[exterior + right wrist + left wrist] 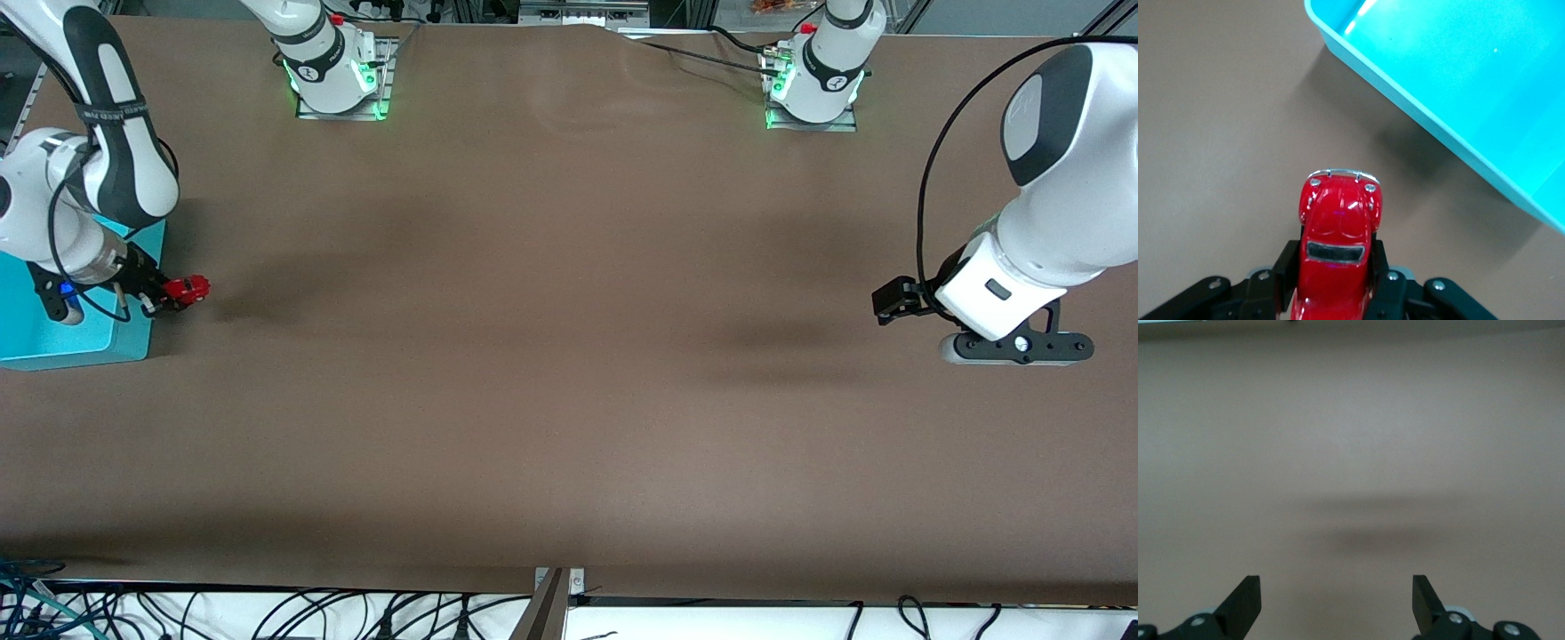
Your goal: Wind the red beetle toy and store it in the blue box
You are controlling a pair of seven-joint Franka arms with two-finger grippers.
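Up front, we see the right gripper (173, 298) clamped on the red beetle toy (188, 288), in the air just beside the blue box (89, 342). Our left wrist view shows the left gripper (1337, 603) spread wide over the bare table (1351, 440), waiting. Our right wrist view shows the toy (1337, 250) pinched between the fingers (1286, 270), the box's (1418, 113) wall close by.

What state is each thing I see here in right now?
Tiny glossy red toy car: clamped in the right gripper, beside the bin, not inside.
Turquoise plastic bin: open-topped; nothing visible inside.
Left gripper: jaws open, holding nothing, waiting over bare table.
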